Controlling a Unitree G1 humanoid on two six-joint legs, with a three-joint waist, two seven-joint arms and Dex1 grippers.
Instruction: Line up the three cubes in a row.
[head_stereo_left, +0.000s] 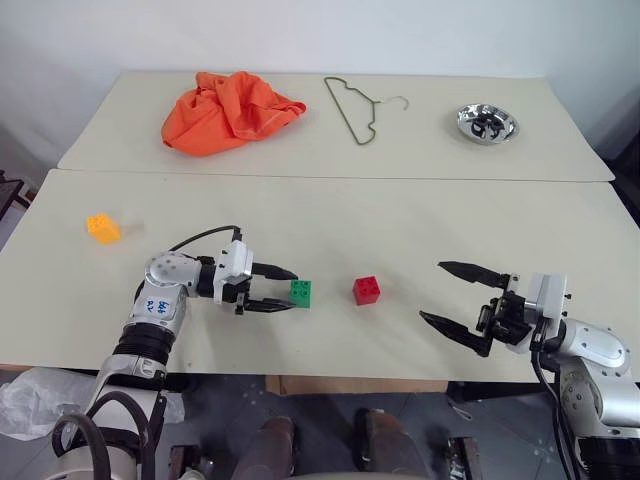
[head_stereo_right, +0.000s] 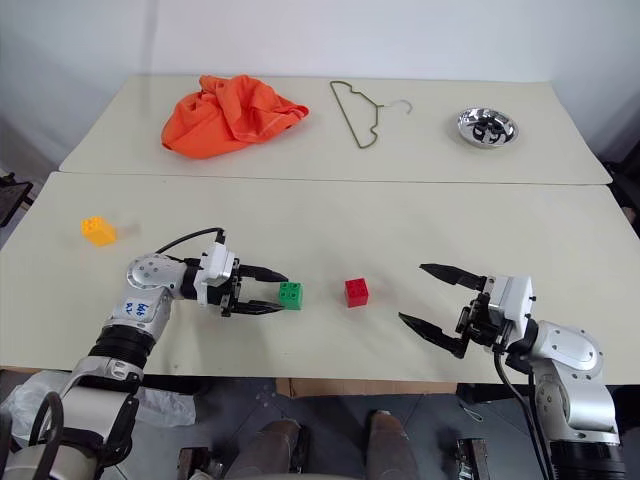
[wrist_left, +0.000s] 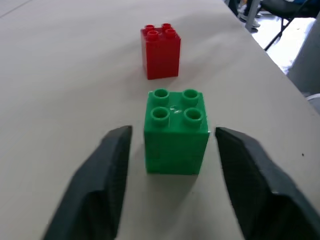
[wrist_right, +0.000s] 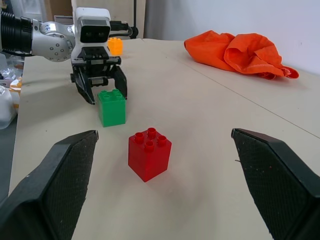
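A green cube (head_stereo_left: 301, 292) stands on the table near the front, studs up. My left gripper (head_stereo_left: 292, 289) lies level beside it, open, with a fingertip on either side of the cube and a small gap on each side in the left wrist view (wrist_left: 176, 131). The red cube (head_stereo_left: 366, 290) stands a short way to the right of the green one, apart from it. Far to the left sits the yellow-orange cube (head_stereo_left: 103, 228), alone. My right gripper (head_stereo_left: 432, 290) is wide open to the right of the red cube, holding nothing.
On the far table lie a crumpled orange cloth (head_stereo_left: 230, 108), a wire hanger (head_stereo_left: 357, 110) and a small shiny metal bowl (head_stereo_left: 486, 124). A seam (head_stereo_left: 330, 176) runs between the two tables. The front edge (head_stereo_left: 320, 372) is close in front of the cubes.
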